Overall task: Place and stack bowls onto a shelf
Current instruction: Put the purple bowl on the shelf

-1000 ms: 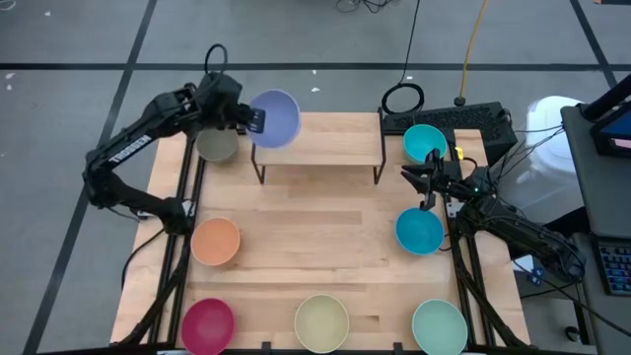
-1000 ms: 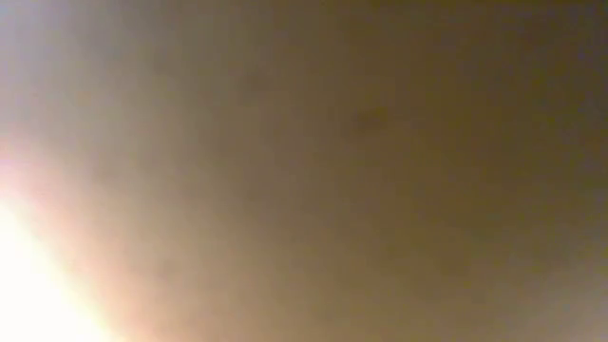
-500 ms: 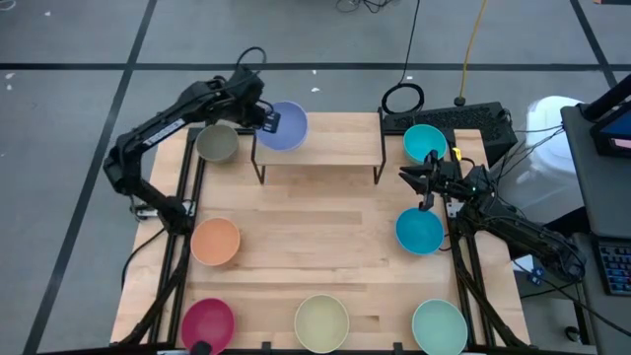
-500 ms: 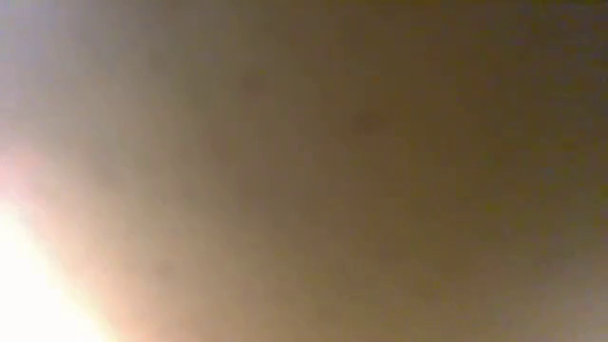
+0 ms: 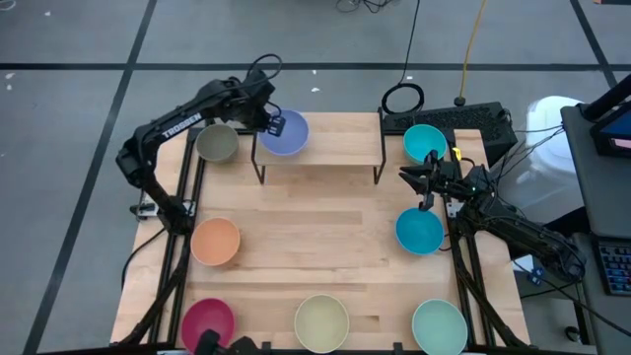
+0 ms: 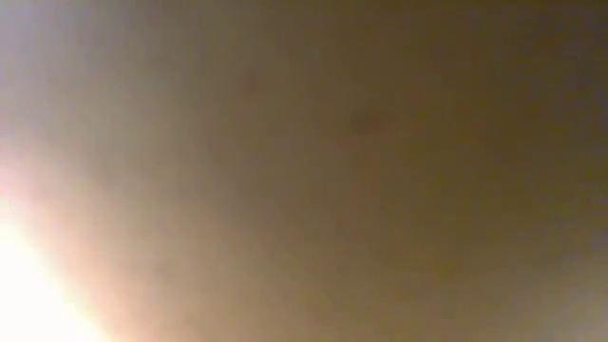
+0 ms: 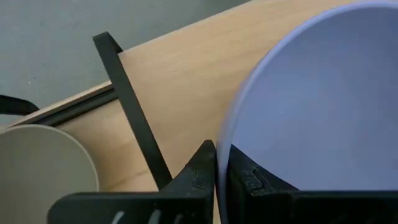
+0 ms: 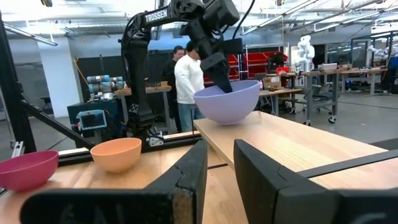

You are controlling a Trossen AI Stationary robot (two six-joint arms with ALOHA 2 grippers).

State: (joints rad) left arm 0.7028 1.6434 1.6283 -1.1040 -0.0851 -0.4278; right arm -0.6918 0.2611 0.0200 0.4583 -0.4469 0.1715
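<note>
My left gripper [image 5: 273, 123] is shut on a periwinkle bowl [image 5: 286, 132] over the left end of the light wooden shelf [image 5: 330, 148]. In the right wrist view the bowl [image 8: 227, 99] sits at the shelf top [image 8: 292, 146], slightly tilted; I cannot tell whether it touches. My right gripper [image 5: 426, 185] is open and empty between two cyan bowls [image 5: 425, 143] [image 5: 419, 231]. Olive-grey [image 5: 217, 144], orange [image 5: 215, 241], magenta [image 5: 208, 323], pale yellow [image 5: 321, 321] and mint green [image 5: 439, 325] bowls stand on the tabletop. The low view shows only blur. My left gripper pinches the periwinkle bowl's rim [image 7: 221, 146] on its left side, one finger [image 7: 249, 180] inside the bowl and one [image 7: 200, 171] outside. The fingers come slanting down from the left [image 8: 217, 68]. The bowl stays mouth up, slightly tilted.
The shelf stands on thin black legs [image 5: 260, 170] at the table's far middle. A keyboard [image 5: 454, 118] and a cable ring [image 5: 402, 98] lie beyond the far right corner. People [image 8: 186, 74] stand in the room behind the table.
My left gripper has carried the periwinkle bowl toward the table's right and down onto the shelf's left end, still shut on its rim. The bowl has come lower over the shelf top.
</note>
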